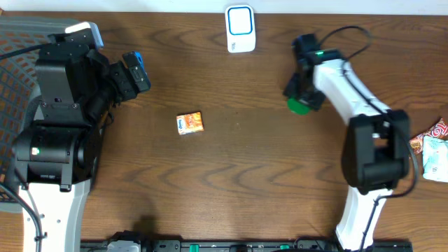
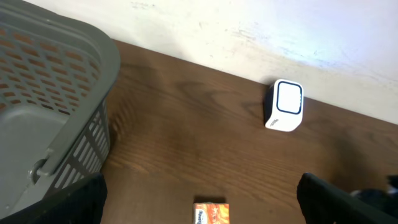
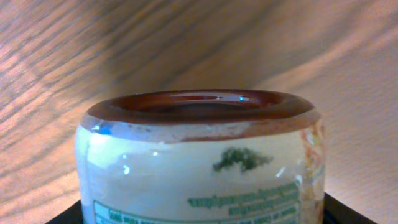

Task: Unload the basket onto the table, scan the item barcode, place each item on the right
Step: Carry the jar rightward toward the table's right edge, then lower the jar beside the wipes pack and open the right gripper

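- A grey basket (image 2: 106, 56) with holes in its walls stands at the left edge of the table (image 1: 252, 175), beside the left arm (image 1: 52, 140). Inside it only its own holey walls and floor show.
- Near the right edge lie a few snack packets (image 1: 432, 150), red, white and pale blue, close together.
- A small orange box (image 1: 190, 123) lies flat a bit left of the middle of the table. It is well apart from both arms.
- Farther back on the right are the right jaws. They are clamped on a jar (image 3: 199, 168), one dark finger (image 3: 62, 218) on each side of it.
- The jar has a white label with a little green picture and a brown rim at the end that faces the right wrist camera. From above, only its green lid (image 1: 299, 106) peeks out under the right arm (image 1: 350, 84).
- The jar is over the table, to the right of the scanner and a little nearer. I cannot tell if it rests on the wood or hangs above it.
- Far on the left, just right of the basket, are the left jaws. They stand wide apart, with nothing between them, and they touch nothing.
- At the far edge, by the pale wall, stands the scanner (image 1: 239, 28). It is white with a blue ring on its face.
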Controlling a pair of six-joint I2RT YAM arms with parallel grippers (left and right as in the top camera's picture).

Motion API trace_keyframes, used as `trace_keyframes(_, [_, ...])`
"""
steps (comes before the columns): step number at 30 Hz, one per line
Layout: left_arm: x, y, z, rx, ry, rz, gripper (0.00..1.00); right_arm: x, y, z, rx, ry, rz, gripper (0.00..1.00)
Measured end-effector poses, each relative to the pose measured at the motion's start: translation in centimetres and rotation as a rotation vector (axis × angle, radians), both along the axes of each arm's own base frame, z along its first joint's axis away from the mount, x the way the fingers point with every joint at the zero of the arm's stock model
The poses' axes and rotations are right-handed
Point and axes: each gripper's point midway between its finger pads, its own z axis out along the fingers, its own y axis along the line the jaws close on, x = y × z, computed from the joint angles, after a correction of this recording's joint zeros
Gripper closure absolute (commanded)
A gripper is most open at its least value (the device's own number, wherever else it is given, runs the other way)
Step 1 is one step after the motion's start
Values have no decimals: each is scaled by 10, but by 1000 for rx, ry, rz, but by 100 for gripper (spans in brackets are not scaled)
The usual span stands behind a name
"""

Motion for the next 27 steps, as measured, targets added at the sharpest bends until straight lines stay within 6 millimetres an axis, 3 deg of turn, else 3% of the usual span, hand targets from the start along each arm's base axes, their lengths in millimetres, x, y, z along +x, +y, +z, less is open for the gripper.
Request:
trace_keyframes(7, [0,0,0,0,0,0,2,-20,-59,5,109,91,-52,46])
trace_keyframes(15, [0,0,0,0,0,0,2,-57,-128,10,303,167,-113,46])
trace_keyframes(27, [0,0,0,0,0,0,2,-85,-213,18,476,63,-329,46])
